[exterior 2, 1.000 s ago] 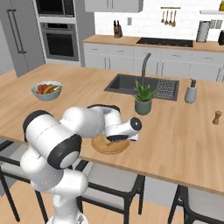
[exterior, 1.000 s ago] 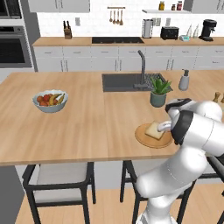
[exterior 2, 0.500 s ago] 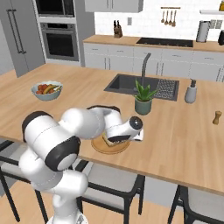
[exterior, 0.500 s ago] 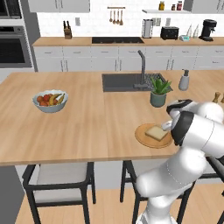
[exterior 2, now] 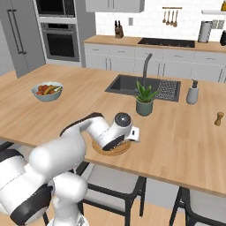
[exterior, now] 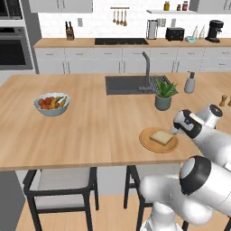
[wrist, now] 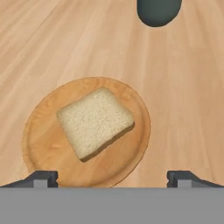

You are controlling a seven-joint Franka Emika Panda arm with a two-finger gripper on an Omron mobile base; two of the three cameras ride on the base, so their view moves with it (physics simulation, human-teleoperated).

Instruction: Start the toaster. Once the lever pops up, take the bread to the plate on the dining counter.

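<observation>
The bread [wrist: 94, 121], a light tan slice with a browner crust, lies flat on the round wooden plate [wrist: 43, 148] on the dining counter [exterior: 90, 126]. My gripper [wrist: 112, 178] hovers just above the plate's near rim. It is open, its two dark fingertips [wrist: 41, 178] stand wide apart, and nothing is between them. In the left base view the bread [exterior: 162, 137] rests on the plate [exterior: 145, 140], with the gripper [exterior: 175, 131] just to its right. The black toaster [exterior: 175, 33] stands on the back counter, far from the arm.
A potted plant [exterior: 163, 94] stands just behind the plate, with the dark sink [exterior: 126, 84] and its faucet beyond it. A white fruit bowl [exterior: 52, 103] sits at the left, a soap dispenser [exterior: 190, 83] and pepper mill [exterior: 222, 100] at the right. Stools [exterior: 63, 189] stand under the near edge.
The hand has drawn back slightly from the plate. The bread stays lying on the plate, and the jaws stay wide.
</observation>
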